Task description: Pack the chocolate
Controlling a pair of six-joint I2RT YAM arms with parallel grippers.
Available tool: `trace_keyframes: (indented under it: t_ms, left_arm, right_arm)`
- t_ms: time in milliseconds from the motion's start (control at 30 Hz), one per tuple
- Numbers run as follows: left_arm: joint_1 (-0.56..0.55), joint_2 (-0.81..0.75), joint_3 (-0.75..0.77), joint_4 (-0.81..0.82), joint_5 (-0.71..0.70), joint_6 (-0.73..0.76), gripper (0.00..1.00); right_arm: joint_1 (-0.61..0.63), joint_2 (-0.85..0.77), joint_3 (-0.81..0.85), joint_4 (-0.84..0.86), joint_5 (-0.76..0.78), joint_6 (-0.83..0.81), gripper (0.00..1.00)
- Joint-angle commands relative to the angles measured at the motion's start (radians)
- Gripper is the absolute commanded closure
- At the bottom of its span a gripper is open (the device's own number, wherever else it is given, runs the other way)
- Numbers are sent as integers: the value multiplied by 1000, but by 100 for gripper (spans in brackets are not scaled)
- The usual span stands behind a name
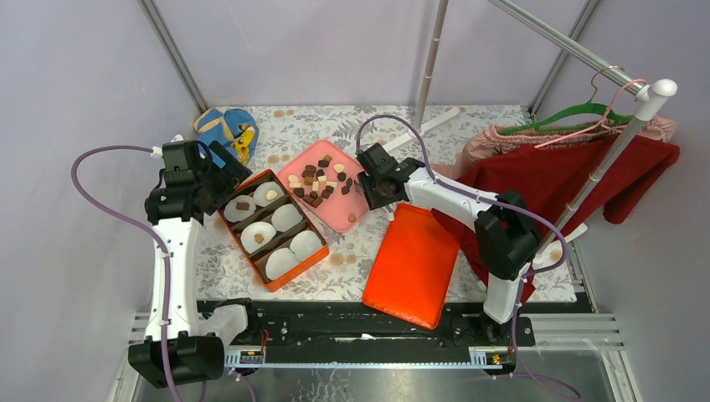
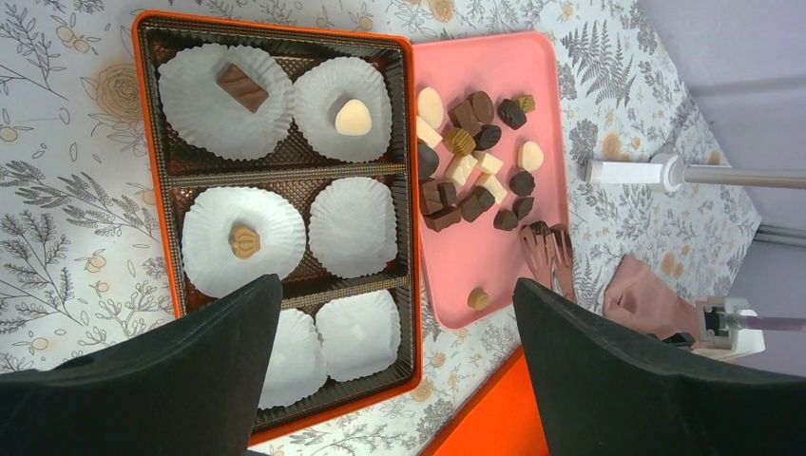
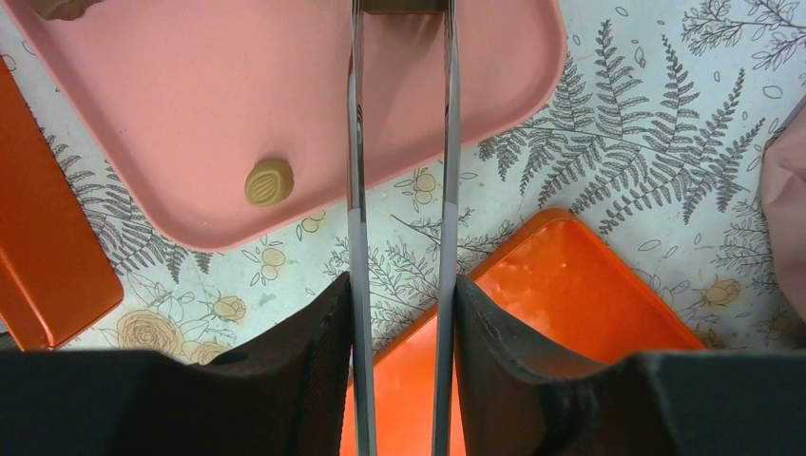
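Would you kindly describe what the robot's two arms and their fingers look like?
The left arm and right arm match: white links between bulky black joint housings, with black wrists. A thin purple cable loops beside each. The left fingers and right fingers are broad, matte black wedges tapering toward their tips.

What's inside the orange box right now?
Six white paper liners. Three hold one chocolate each: brown, cream, tan. A finger of the left gripper covers part of the nearest pair, so their contents are unclear.
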Motion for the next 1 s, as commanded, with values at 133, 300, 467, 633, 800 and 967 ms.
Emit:
trace_keyframes:
  t_ms: [133,300,467,633,800,967]
  left_arm:
    - [-3,26,-24,30,27,55,1]
    - [-2,33,-25,36,34,49,1]
    - [-2,38,-7,35,8,50,1]
    - [-3,37,13,33,-1,43,1]
    - [-3,29,14,32,-10,39,1]
    - [-2,23,14,27,-8,49,1]
  right_arm:
    - [-7,-64,49,5,13,-16,66]
    - [-6,-125,95,-59,-50,-8,67]
    - [25,-197,135,-69,-156,22,66]
    - [154,-184,224,-104,-158,19,66]
    - [247,-101,293,-101,-205,23,66]
    - [297,-8,365,-93,-242,33,64]
